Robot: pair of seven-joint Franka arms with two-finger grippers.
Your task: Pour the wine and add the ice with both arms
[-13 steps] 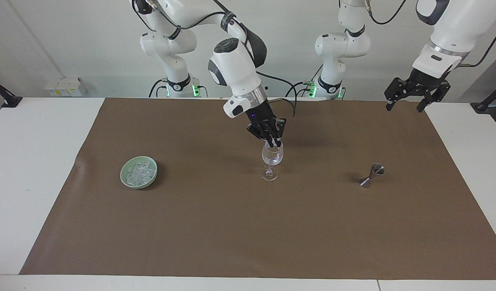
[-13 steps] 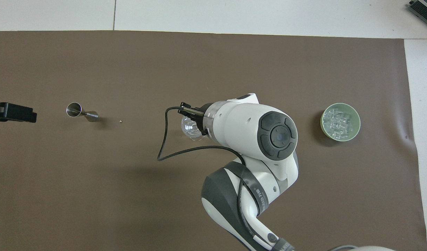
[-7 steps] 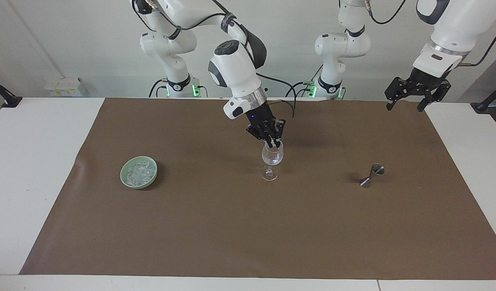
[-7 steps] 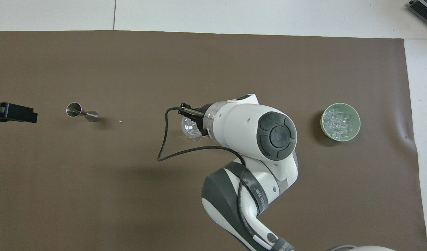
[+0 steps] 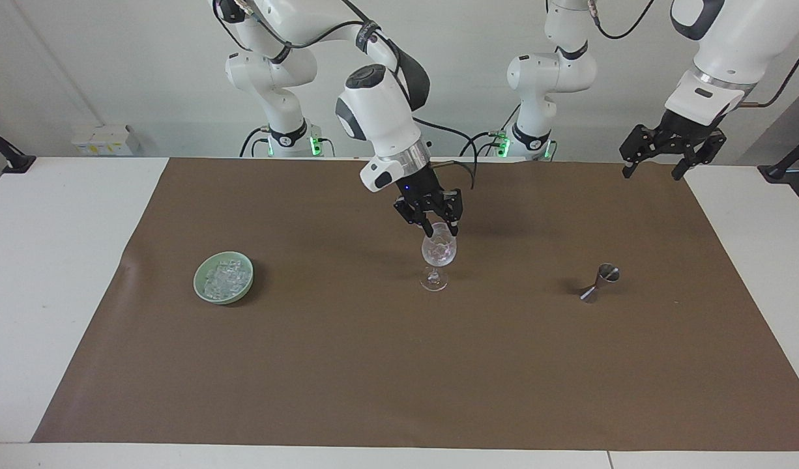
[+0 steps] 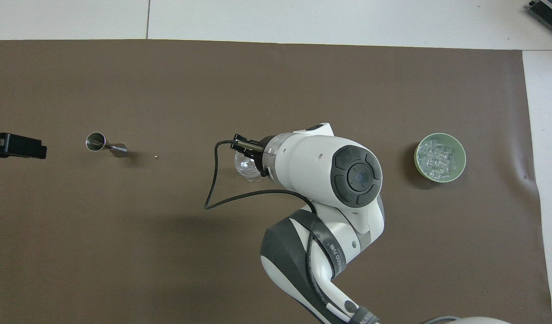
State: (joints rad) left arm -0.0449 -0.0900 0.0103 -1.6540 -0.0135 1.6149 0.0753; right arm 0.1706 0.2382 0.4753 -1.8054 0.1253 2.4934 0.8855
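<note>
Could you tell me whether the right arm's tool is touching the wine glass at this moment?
Cannot tell. In the facing view the right tool sits at the wine glass rim with no plain gap or contact; the overhead view hides it under the wrist.

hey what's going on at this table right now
The right hand is over the wine glass in the middle of the brown mat, its fingers spread just above the rim. Pale chunks that look like ice sit in the glass's bowl. More ice fills the green bowl toward the right arm's end. The left hand waits open in the air above the mat's edge at its own end, with the metal jigger standing untouched on the mat.
</note>
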